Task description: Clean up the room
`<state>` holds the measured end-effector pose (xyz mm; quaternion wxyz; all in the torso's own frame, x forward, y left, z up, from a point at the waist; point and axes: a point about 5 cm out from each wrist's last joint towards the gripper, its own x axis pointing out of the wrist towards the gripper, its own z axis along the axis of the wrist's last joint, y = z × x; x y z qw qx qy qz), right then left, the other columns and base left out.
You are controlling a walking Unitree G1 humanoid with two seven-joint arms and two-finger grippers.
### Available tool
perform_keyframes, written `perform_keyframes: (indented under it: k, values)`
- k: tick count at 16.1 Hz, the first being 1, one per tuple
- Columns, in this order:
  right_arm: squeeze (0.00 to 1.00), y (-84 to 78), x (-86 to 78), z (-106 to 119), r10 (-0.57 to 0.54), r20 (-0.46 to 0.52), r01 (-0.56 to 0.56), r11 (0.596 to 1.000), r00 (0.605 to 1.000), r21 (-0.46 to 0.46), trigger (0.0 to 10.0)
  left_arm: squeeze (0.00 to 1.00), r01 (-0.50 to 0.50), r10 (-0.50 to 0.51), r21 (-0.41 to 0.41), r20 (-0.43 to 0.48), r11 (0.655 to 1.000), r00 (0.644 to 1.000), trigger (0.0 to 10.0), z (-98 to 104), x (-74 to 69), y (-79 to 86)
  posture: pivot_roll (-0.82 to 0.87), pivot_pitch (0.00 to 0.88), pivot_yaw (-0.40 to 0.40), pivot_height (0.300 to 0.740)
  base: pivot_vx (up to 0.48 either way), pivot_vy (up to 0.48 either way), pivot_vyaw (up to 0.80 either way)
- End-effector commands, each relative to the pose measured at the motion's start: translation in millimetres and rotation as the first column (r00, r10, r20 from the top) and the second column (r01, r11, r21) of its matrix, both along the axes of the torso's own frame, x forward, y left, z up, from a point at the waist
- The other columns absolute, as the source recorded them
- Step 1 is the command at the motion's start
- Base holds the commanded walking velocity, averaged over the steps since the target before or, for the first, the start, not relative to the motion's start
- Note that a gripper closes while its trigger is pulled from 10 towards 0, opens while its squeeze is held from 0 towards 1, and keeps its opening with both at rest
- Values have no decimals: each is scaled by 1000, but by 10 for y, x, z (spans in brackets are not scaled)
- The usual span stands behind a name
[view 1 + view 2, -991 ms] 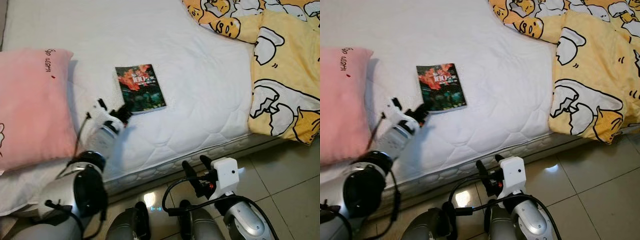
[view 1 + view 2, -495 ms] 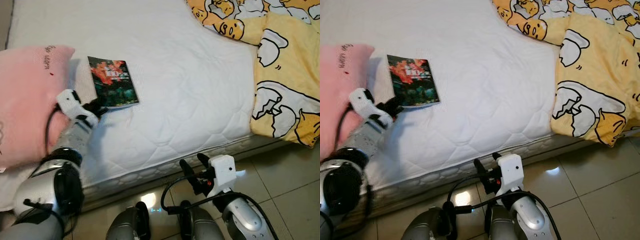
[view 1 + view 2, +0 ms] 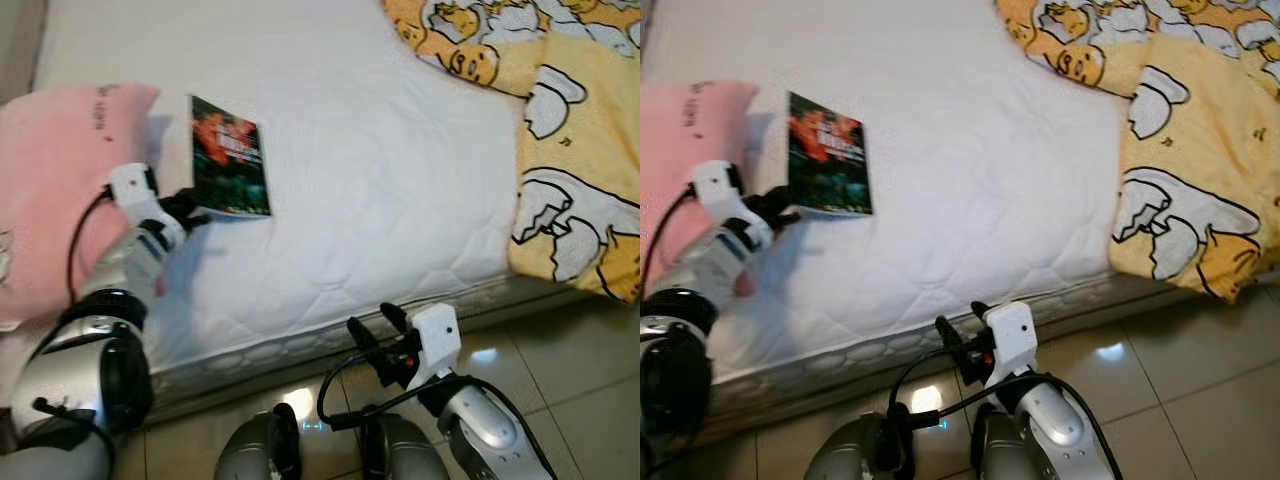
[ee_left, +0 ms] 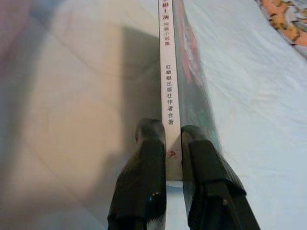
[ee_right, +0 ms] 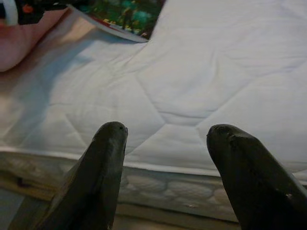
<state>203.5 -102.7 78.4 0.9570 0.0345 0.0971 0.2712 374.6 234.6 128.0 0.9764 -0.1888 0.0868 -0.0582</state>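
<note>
A paperback book [image 3: 230, 160] with a dark red and green cover rests on the white mattress [image 3: 390, 190], beside the pink pillow [image 3: 50, 190]. My left gripper [image 3: 190, 206] is shut on the book's near corner. In the left wrist view both fingers [image 4: 148, 163] clamp the white spine [image 4: 168, 72], and the book stands tilted up on its edge. Down by the bed's front edge, above the floor, my right gripper [image 3: 368, 323] is open and holds nothing; its wrist view faces the mattress side [image 5: 163, 182].
A yellow cartoon-print blanket [image 3: 575, 130] covers the right side of the bed and hangs over its front edge. Beige floor tiles [image 3: 570, 390] lie in front of the bed. The pillow sits close against my left arm.
My left gripper has drawn the book left toward the pillow and tipped it from flat up onto its edge. The right gripper stays low and open. The camera has shifted.
</note>
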Motion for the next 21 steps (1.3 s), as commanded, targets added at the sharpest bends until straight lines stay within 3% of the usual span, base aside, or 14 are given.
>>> perform_keyframes:
  k: [1, 4, 7, 12, 18, 21]
  values:
    - [0, 24, -28, -43, 10, -25, -10, 1000, 1000, 9, 10000, 0, 55, -55, -11, -2, 998, 998, 0, -17, 17, -141, -122, 210, 33, 740, 0, 0, 0]
    - [0, 47, -23, -44, 18, -25, -18, 1000, 1000, 15, 10000, 0, 113, -113, -35, 8, 993, 994, 0, 21, 69, -397, -126, 212, 37, 740, 0, 0, 0]
    - [0, 51, 6, -56, 19, -26, -18, 1000, 999, 18, 10000, 0, 139, -140, 21, 101, 990, 985, 0, 422, 203, -453, -115, 208, 43, 740, 0, 0, 0]
    - [0, 61, 37, -61, 23, -23, -23, 999, 999, 22, 10000, 0, 53, -58, 91, 51, 994, 997, 0, 417, 136, -177, -102, 204, 45, 740, 0, 0, 0]
    - [0, 61, 55, -74, 33, -27, -33, 999, 999, 22, 10000, 0, -57, 63, 111, -55, 992, 997, 0, 288, 19, 148, -94, 202, 40, 740, 0, 0, 0]
    - [0, 63, 54, -85, 41, -32, -40, 999, 999, 20, 10000, 0, -32, 54, 176, -125, 984, 991, 0, 195, -40, 190, -88, 202, 36, 740, 0, 0, 0]
